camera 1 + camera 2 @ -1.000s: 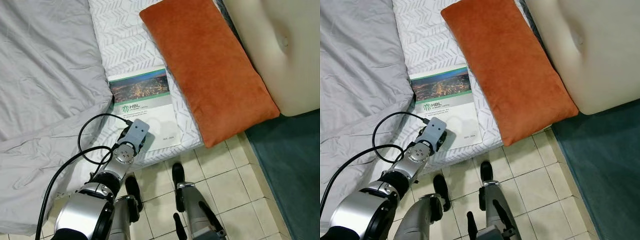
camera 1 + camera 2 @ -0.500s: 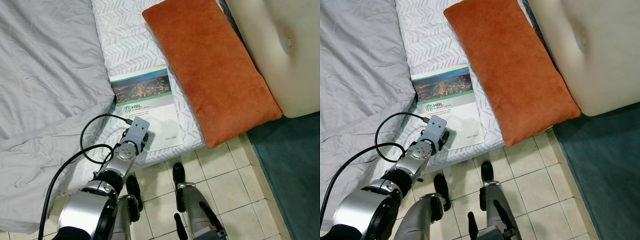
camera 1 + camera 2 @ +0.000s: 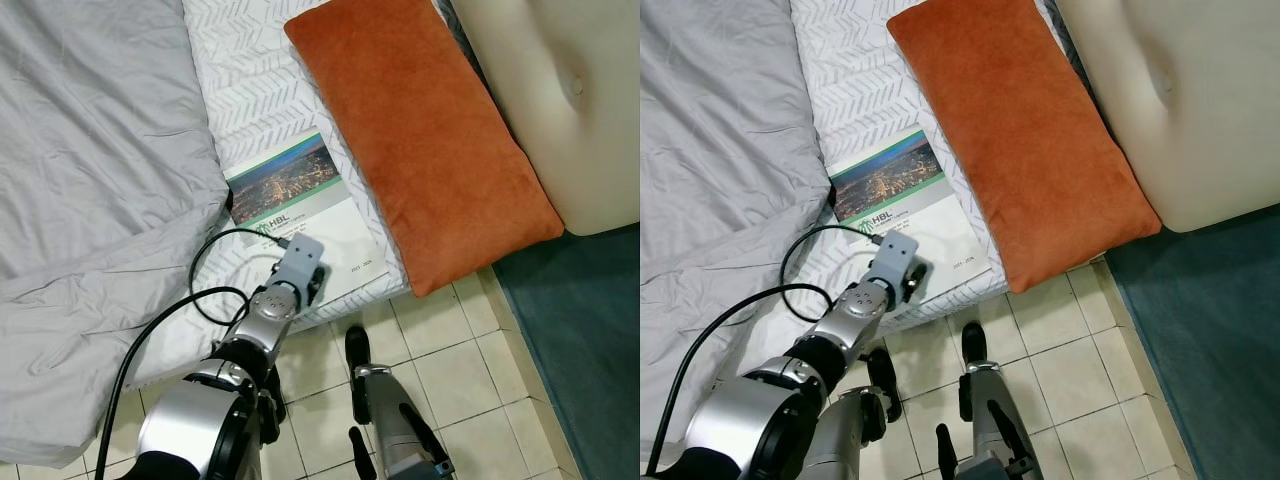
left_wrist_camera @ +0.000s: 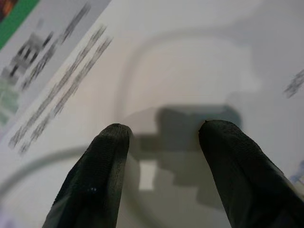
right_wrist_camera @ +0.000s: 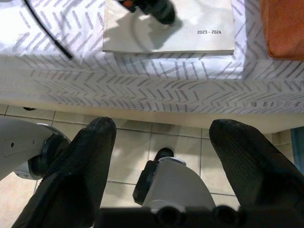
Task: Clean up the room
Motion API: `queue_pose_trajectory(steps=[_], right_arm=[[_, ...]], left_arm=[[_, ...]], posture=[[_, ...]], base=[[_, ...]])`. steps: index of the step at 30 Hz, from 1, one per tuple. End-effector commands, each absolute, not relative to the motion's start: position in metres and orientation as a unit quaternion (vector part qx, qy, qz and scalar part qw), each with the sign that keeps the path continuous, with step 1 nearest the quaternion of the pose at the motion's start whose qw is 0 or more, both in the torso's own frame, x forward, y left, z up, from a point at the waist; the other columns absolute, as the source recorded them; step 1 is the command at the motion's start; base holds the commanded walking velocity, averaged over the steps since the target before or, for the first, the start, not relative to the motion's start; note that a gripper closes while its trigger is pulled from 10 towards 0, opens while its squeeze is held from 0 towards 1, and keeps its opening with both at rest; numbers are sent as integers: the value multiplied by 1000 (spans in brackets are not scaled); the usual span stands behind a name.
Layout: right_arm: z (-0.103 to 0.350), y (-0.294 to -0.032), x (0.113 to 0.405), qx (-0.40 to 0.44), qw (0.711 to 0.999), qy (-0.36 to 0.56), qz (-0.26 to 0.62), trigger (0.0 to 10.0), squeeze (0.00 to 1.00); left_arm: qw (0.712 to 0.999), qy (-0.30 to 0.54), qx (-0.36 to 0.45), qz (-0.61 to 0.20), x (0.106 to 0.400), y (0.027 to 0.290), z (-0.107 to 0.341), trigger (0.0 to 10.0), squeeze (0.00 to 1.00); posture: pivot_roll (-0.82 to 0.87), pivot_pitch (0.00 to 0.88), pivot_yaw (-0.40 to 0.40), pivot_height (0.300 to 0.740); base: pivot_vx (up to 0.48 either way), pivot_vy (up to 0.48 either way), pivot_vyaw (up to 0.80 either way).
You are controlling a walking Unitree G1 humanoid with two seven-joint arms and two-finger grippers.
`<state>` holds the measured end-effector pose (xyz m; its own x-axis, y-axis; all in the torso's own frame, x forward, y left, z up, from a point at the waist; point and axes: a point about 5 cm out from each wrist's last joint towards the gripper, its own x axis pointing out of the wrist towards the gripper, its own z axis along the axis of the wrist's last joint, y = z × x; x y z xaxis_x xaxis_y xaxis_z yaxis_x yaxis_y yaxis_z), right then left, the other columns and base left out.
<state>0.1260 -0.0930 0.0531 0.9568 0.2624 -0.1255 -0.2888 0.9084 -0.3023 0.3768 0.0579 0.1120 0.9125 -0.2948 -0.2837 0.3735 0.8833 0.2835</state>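
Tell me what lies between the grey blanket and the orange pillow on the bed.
A booklet lies there on the bare patterned mattress, seen in both eye views; the left pincer presses on its lower half.

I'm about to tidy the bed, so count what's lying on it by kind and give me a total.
Booklets: 1
Orange pillows: 1
Grey blankets: 1
Total: 3
The open left gripper is down on the booklet.
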Motion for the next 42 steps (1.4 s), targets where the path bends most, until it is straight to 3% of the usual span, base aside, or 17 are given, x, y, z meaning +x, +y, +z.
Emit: queue_pose_trajectory(steps=[1, 14, 42], right_arm=[[41, -91, 114, -162, 972, 80, 152, 10000, 0], [39, -90, 116, -158, 973, 80, 150, 10000, 0], [38, -94, 118, -162, 972, 81, 151, 10000, 0]], left_arm=[[952, 155, 185, -189, 366, 57, 91, 10000, 0], [941, 166, 244, -165, 369, 92, 86, 10000, 0], [926, 149, 322, -126, 378, 117, 97, 10000, 0]], posture=[[-392, 718, 32, 740], [-357, 726, 44, 740], [-367, 721, 31, 740]], base=[[0, 0, 0], [0, 0, 0], [0, 0, 0]])
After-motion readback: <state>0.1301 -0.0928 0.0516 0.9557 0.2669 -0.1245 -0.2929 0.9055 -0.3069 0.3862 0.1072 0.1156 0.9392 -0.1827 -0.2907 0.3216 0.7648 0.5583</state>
